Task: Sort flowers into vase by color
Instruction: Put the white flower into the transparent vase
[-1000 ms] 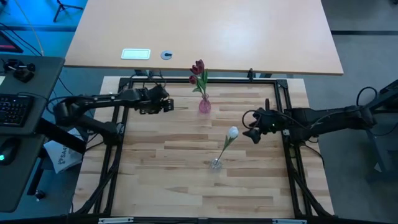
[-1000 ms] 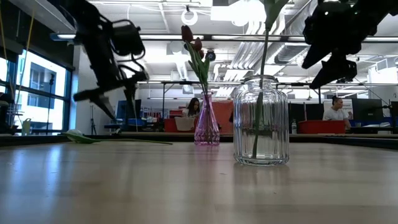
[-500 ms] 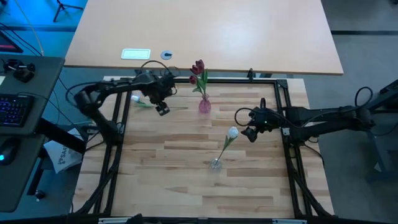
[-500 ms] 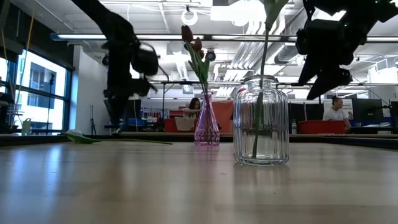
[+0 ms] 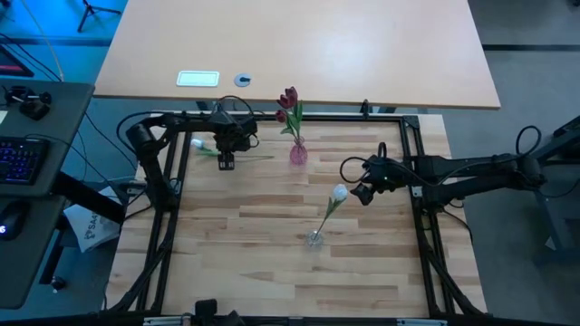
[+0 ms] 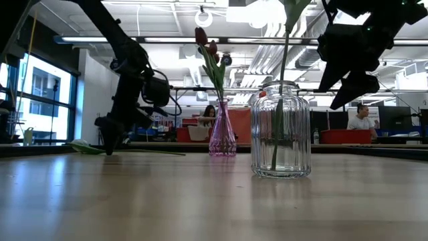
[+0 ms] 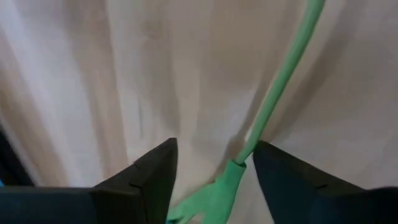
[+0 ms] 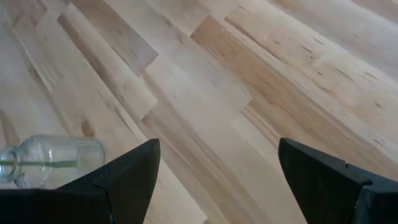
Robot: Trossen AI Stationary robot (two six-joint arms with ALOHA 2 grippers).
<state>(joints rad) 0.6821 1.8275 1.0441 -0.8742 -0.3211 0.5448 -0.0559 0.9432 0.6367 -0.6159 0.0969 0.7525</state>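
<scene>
A white tulip lies flat on the table near the far left corner, with its head (image 5: pixel 195 143) to the left and its green stem (image 7: pixel 273 99) running right. My left gripper (image 5: pixel 227 161) points down over that stem, open. Its fingers (image 7: pixel 155 168) stand on either side of the stem and touch nothing that I can see. A second white tulip (image 5: pixel 339 192) stands slanted in the clear glass vase (image 5: pixel 314 239). My right gripper (image 5: pixel 361 193) hovers open just right of that tulip's head. Dark red tulips (image 5: pixel 289 98) stand in the pink vase (image 5: pixel 298 152).
A black frame (image 5: pixel 172 181) runs along the edges of the wooden table. In the low view the pink vase (image 6: pixel 222 134) and the clear vase (image 6: pixel 280 130) stand close together mid-table. Bare wood lies toward the near edge. People sit in the room beyond the table.
My left gripper made about a quarter turn, and it lowered over the lying white tulip's stem near the far left corner. My right gripper drifted a little left, toward the white tulip head in the clear vase. No flower or vase moved.
</scene>
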